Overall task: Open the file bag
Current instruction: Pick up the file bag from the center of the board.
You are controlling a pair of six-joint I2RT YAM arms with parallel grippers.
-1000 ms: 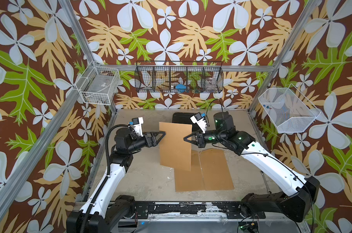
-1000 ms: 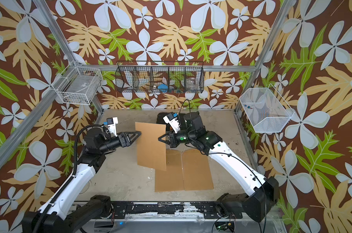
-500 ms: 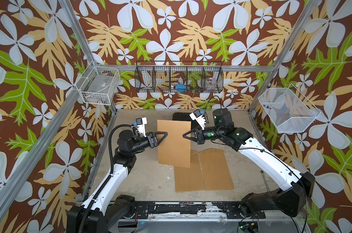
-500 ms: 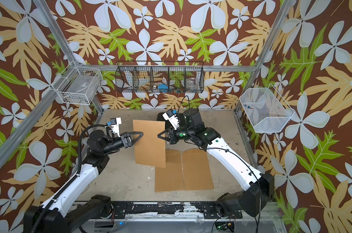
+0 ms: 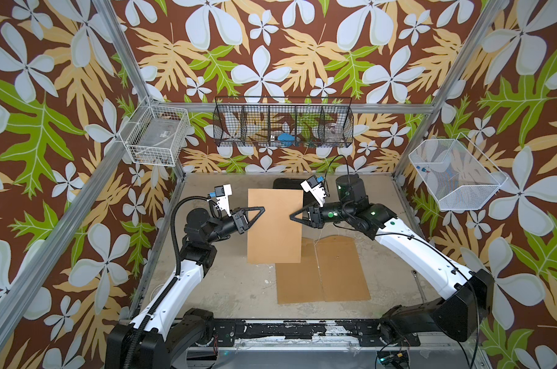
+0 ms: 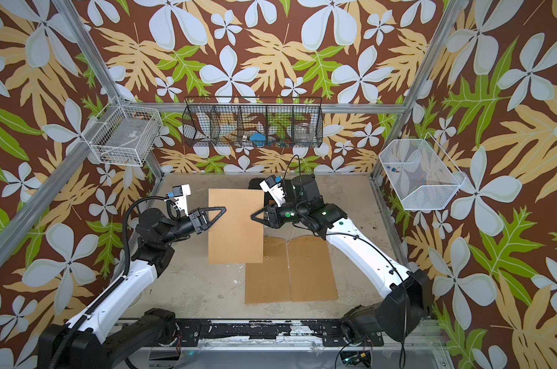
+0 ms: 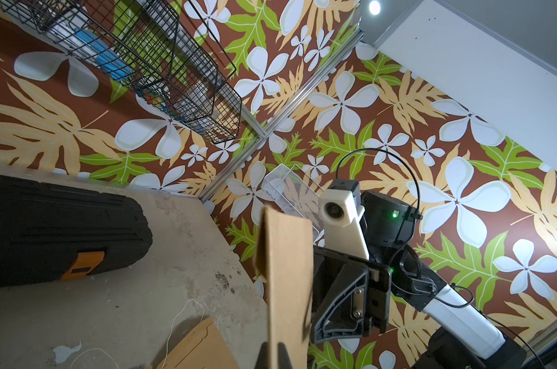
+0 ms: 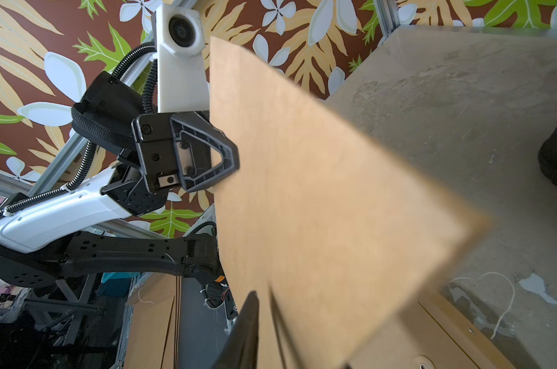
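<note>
A brown kraft file bag (image 5: 275, 223) (image 6: 235, 223) hangs above the table between my two arms, its plain face up. My left gripper (image 5: 262, 209) (image 6: 224, 209) is shut on its left edge; the left wrist view shows the thin bag (image 7: 290, 271) pinched between that gripper's (image 7: 275, 346) two fingertips. My right gripper (image 5: 291, 217) (image 6: 252, 216) straddles the bag's right edge. In the right wrist view the bag (image 8: 318, 207) passes between the jaws of the right gripper (image 8: 299, 329), and one finger (image 8: 248, 319) stands slightly off the paper. The flap and closure are not visible.
Two more kraft file bags (image 5: 321, 271) lie flat side by side on the table, under and in front of the raised one, with a loose white string (image 7: 178, 316) beside them. A black tool case (image 5: 283, 183) sits at the back. Wire baskets (image 5: 283, 123) hang on the walls.
My left gripper has moved in and shut on the bag's left edge. The right jaws, shut on the right edge before, have parted a little. The bag now hangs squarer.
</note>
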